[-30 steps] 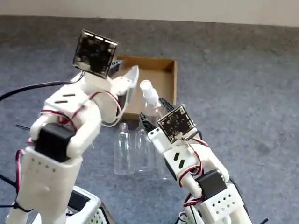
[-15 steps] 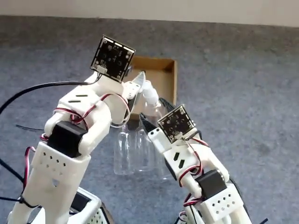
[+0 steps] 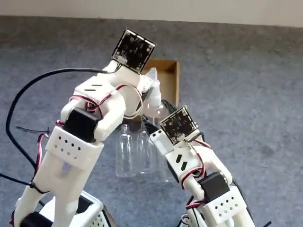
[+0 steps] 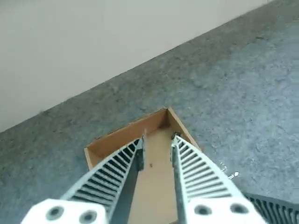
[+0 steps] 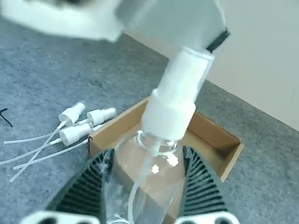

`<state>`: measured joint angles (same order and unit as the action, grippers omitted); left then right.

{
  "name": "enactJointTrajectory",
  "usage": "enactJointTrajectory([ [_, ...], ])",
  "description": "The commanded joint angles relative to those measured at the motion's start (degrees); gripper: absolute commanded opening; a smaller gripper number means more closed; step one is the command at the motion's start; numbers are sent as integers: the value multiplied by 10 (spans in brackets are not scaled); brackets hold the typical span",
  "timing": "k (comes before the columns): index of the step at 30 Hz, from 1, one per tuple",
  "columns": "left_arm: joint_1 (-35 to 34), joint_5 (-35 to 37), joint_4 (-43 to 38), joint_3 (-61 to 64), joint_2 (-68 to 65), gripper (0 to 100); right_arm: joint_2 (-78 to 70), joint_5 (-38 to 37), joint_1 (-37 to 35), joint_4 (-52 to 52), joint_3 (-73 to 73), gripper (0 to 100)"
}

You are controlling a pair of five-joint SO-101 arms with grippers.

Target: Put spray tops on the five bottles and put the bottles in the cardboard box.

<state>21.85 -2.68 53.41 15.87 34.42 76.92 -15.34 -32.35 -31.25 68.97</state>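
Here, bottle (image 5: 150,173) above the cardboard box (image 5: 216,136).
Right claw (image 5: 147,161) clamps the spray-topped bottle; left claw (image 4: 157,140), narrowly parted and empty, hangs by its top (image 5: 175,102).

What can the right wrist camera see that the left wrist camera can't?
Right wrist view: the right gripper shut on a clear bottle with a white spray top on its neck, and loose spray tops with thin tubes lying on the grey carpet beside the cardboard box. Left wrist view: the left gripper, fingers apart with nothing between them, poised over the box. Both share the cardboard box, the grey carpet and the pale wall.
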Motion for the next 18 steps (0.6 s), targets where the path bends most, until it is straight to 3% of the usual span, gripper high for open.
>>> enactJointTrajectory([
  [1, -53, -4, 61, -90, 0, 98, 10, 4, -2, 15, -7, 3],
  [8, -142, -9, 222, -169, 0, 98, 10, 3, 1, 15, -7, 3],
  [12, -145, -75, 310, -165, 0, 97, 6, 4, 25, 20, -13, 3],
  [15, -146, -76, 322, -125, 19, 95, 5, 44, 66, 40, -15, 3],
  [18, -139, -76, 282, -35, 76, 95, -14, 79, 91, 70, -48, 3],
])
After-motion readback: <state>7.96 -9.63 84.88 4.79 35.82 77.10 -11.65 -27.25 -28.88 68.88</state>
